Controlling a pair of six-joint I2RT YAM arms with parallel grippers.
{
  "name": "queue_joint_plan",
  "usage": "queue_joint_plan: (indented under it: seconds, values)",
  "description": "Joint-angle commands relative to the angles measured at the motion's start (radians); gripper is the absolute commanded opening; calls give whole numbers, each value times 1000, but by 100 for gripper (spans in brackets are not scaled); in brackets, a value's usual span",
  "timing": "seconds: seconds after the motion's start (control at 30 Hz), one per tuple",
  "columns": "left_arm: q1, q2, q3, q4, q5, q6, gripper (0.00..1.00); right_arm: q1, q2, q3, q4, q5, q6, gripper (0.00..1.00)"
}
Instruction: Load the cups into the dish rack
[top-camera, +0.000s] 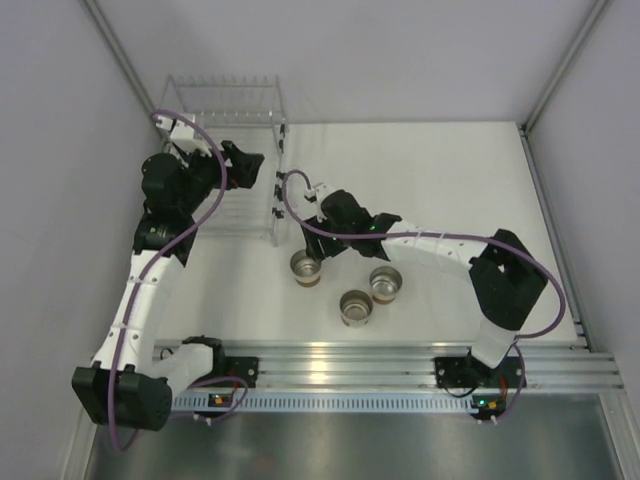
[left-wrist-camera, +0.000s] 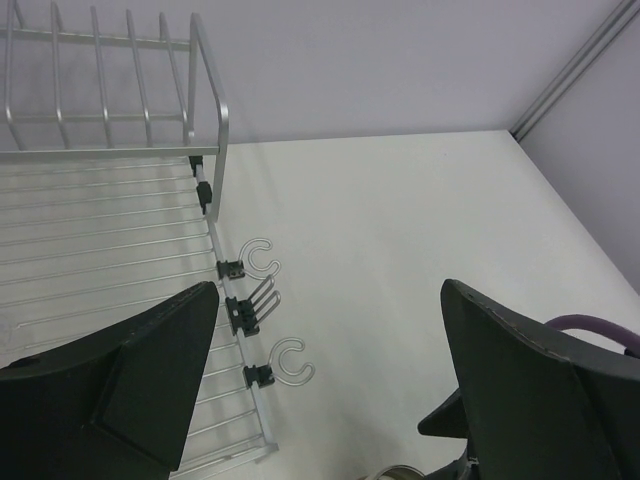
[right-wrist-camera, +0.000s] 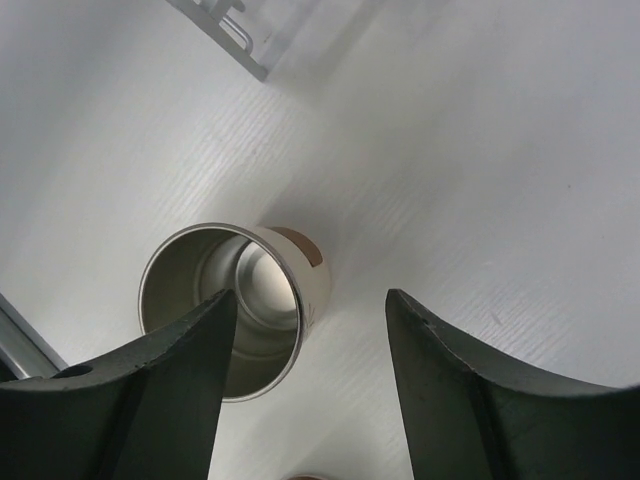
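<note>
Now poised and spread wide, right gripper (right-wrist-camera: 310, 400) directly above one upright cream cup (right-wrist-camera: 235, 310) on the white table (top-camera: 450, 180), near the dish rack's (top-camera: 225, 110) front corner. Close by, two more cream cups (top-camera: 385, 282) (top-camera: 355, 307) standing apart, mouths up. Farther left, left gripper (left-wrist-camera: 330, 380) gaping and empty above the dish rack's right edge.

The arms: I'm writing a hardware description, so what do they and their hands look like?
Left arm and right arm have white links with black joint housings, each trailed by a purple cable. Left hand and right hand each have two broad, black, wedge-shaped fingers.
</note>
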Motion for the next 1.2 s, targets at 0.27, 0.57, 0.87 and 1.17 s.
queue_joint_plan:
  seconds: [0.27, 0.57, 0.87, 1.17]
  values:
    - [12, -36, -6, 70, 3, -3, 98, 27, 97, 115, -58, 42, -2, 30]
    - [15, -31, -8, 66, -9, -3, 98, 38, 102, 106, -59, 48, -8, 0]
    - [18, -28, -11, 61, -50, -6, 98, -4, -19, 22, -10, 36, 15, 0]
    - [25, -13, -68, 187, 117, -124, 98, -290, -238, -239, 321, -329, 171, 0]
